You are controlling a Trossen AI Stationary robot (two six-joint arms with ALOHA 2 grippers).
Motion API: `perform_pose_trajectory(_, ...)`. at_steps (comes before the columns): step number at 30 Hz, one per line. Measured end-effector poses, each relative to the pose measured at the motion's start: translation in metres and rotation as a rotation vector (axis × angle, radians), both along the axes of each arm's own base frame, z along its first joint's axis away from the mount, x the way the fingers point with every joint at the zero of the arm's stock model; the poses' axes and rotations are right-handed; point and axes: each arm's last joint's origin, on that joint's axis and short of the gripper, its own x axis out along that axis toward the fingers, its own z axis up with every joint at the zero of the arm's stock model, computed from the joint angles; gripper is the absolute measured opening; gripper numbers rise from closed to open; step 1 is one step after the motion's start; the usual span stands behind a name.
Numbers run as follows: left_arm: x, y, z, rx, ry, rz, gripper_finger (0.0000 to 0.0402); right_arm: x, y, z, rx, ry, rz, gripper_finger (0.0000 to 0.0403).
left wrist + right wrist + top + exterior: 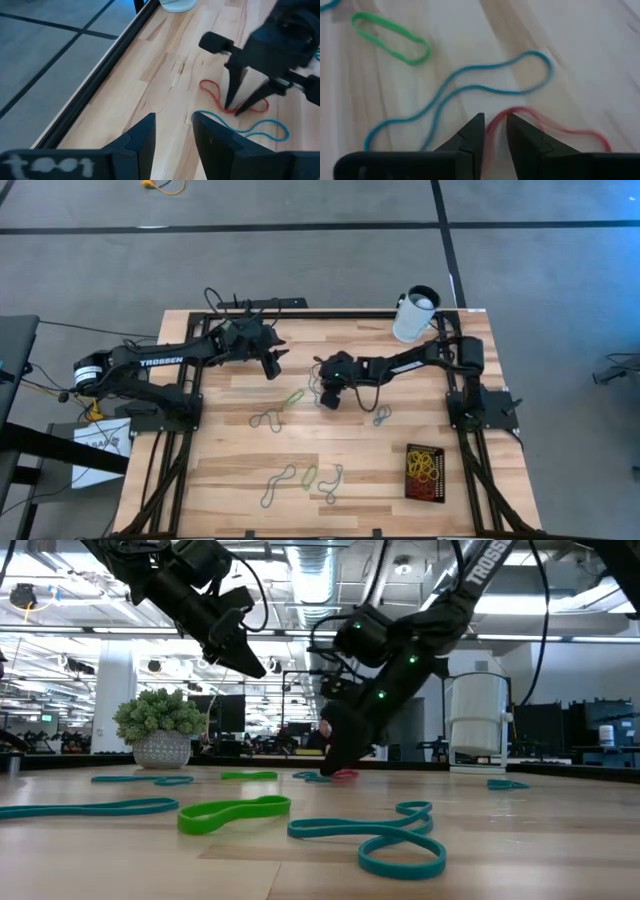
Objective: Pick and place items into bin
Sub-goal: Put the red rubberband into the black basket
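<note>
Rubber-band loops lie flat across the wooden table: a green one [293, 397], grey ones [265, 418] [381, 415], and more near the front edge [300, 480]. My right gripper [327, 398] is at the table's middle, fingers pointing down onto a red band [212, 92], with a blue band [470, 87] and a green band [390, 37] lying beside it. The black bin [409, 452] sits at the near right and holds red and yellow bands. My left gripper [271, 366] hangs open above the table, just left of the right one. My right gripper has the red band's middle between its two fingers, which come from above and point down, with the tips a little apart at the table [233, 110]. The rest of the loop [570, 131] lies slack on the wood.
A white cup [413, 315] stands at the far right corner. A green spiky ball in a pot [160, 725] shows in the low view at the far left. Black frame rails edge the table [300, 312]. Bare wood lies between the centre and the bin.
</note>
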Motion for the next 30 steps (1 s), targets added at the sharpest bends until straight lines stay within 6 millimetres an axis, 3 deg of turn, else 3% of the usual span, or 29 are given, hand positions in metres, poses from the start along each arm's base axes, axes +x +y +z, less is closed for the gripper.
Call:
perform_pose_trajectory(3, 0.000, 0.000, 0.000, 0.004, 0.002, -0.003, 0.0122, 0.006, 0.003, 0.001, -0.017, 0.021, -0.005, 0.0075)
perform_pose_trajectory(18, -0.002, -0.001, -0.003, -0.003, 0.042, -0.011, 0.0122, -0.001, 0.007, 0.000, -0.054, 0.121, -0.163, 0.0072)
perform_pose_trajectory(24, -0.002, -0.001, -0.003, -0.004, 0.044, -0.011, 0.0122, 0.000, 0.011, -0.001, -0.050, 0.118, -0.118, 0.0012)
perform_pose_trajectory(30, -0.002, -0.001, -0.003, -0.004, 0.046, -0.011, 0.0122, -0.006, 0.034, 0.014, -0.084, 0.147, -0.039, 0.0002)
